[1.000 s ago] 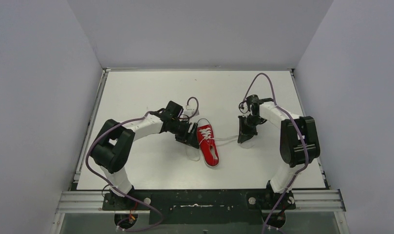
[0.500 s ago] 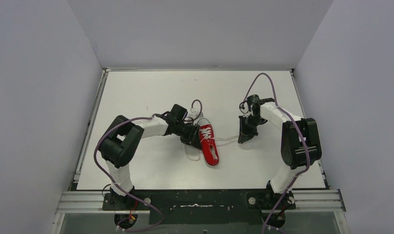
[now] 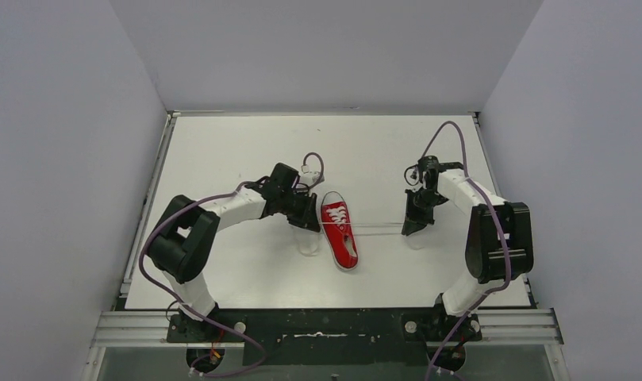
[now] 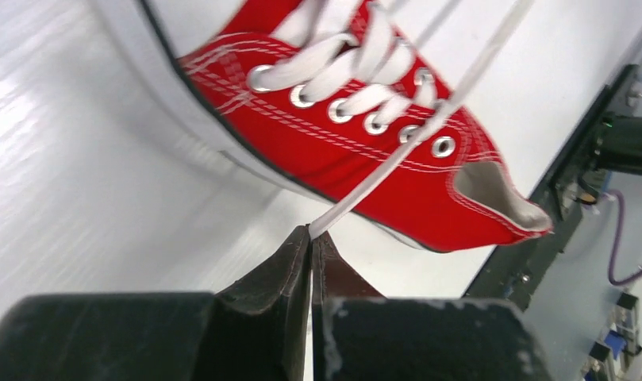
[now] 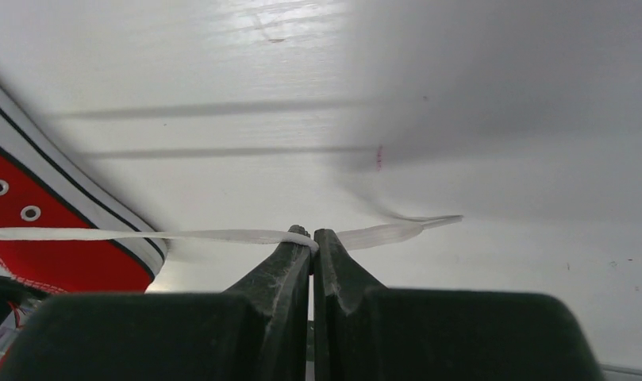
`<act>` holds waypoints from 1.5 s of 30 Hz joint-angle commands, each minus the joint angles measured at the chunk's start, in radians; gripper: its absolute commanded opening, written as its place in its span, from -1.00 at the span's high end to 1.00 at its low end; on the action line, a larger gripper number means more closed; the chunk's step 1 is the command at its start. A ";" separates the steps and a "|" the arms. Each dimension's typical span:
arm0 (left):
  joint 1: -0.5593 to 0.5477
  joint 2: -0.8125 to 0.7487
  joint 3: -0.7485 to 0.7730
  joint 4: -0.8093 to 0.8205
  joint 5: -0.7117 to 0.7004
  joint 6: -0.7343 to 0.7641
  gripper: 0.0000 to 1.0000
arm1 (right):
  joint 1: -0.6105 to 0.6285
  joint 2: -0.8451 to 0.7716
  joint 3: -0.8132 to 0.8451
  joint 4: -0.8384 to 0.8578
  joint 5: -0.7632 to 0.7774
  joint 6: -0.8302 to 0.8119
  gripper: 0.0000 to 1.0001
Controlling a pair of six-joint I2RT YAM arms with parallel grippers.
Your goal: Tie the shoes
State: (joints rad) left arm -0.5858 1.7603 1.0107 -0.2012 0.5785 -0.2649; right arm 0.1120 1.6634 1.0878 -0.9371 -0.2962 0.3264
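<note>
Robotics lab: an enclosed bench cell built for arm trials.
Two robot arms, the left arm (image 3: 230, 206) and the right arm (image 3: 492, 238), are bolted to a black base plate (image 3: 325, 327) at the near edge of a white table (image 3: 222, 151). Bare grey partition walls (image 3: 63, 159) box the table in on three sides. Aluminium framing rails (image 3: 135, 327) run along the front. Purple cables (image 3: 447, 123) loop loose from the arms.

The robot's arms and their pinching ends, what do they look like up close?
The left arm and right arm match: white tube-like links between chunky black joint housings, each with a loose purple cable running along it. The left end effector and right end effector each have two dark wedge-shaped fingers tapering to thin tips, with scuffed, dusty edges. No markings are visible.
</note>
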 commanded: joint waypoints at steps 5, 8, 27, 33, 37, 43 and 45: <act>0.033 -0.088 -0.087 0.030 -0.107 0.051 1.00 | -0.005 0.035 -0.013 0.057 0.071 0.032 1.00; 0.014 -0.111 -0.057 0.033 -0.093 0.079 1.00 | 0.012 0.035 -0.010 0.083 0.026 0.045 1.00; -0.107 -0.126 0.012 0.203 -0.122 0.206 1.00 | -0.024 -0.156 -0.081 -0.026 0.149 0.635 -0.46; -0.122 -0.124 0.021 0.222 -0.121 0.253 1.00 | -0.040 -0.092 -0.165 0.110 0.135 0.779 -0.43; -0.129 -0.128 0.002 0.247 -0.088 0.308 1.00 | -0.049 -0.081 -0.205 0.182 0.179 0.835 -0.29; -0.131 -0.138 -0.009 0.252 -0.051 0.363 1.00 | -0.079 -0.074 -0.236 0.247 0.211 0.826 0.16; -0.131 -0.139 -0.012 0.260 -0.046 0.387 1.00 | -0.081 -0.071 -0.216 0.282 0.204 0.783 0.62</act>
State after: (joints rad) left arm -0.7128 1.6680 1.0027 -0.0139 0.4881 0.0441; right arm 0.0444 1.5955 0.8658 -0.7876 -0.1505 1.1210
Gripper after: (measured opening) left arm 0.006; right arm 0.372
